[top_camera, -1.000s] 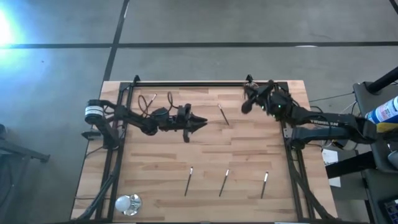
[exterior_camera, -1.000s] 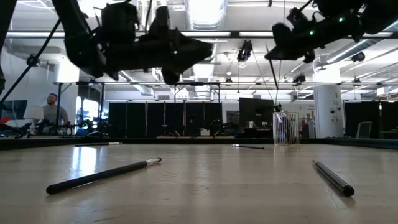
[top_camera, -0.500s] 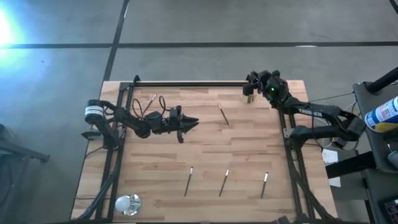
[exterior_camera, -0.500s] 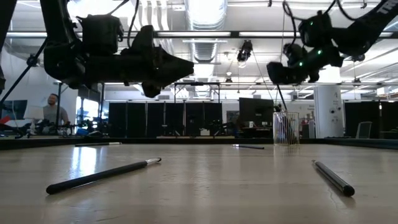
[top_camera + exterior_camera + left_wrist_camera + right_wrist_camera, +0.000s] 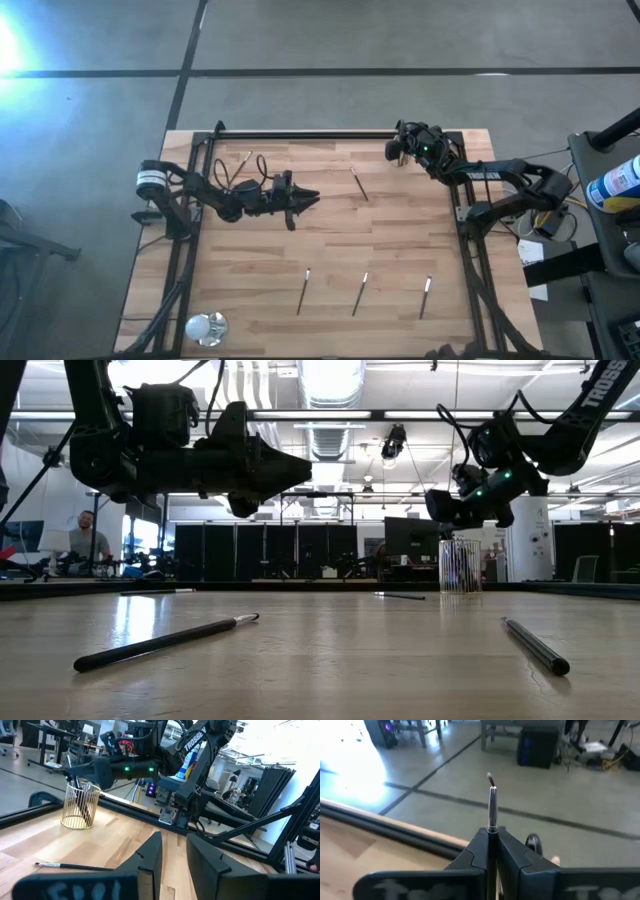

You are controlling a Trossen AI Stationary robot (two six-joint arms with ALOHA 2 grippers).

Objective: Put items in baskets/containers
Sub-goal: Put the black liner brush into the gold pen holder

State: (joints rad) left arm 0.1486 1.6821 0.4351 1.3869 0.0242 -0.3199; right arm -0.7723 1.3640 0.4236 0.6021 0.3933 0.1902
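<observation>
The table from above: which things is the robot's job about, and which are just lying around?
Part of the job:
- held stick, clamped in the right gripper
- five loose sticks on the table
- yellowish wire cup

Just lying about:
- white ball at the table's near corner
- left gripper, waiting mid-table, empty

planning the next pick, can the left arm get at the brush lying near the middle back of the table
Probably yes: the left gripper hangs open above bare wood, and the brush lies just beyond it with nothing between.
</observation>
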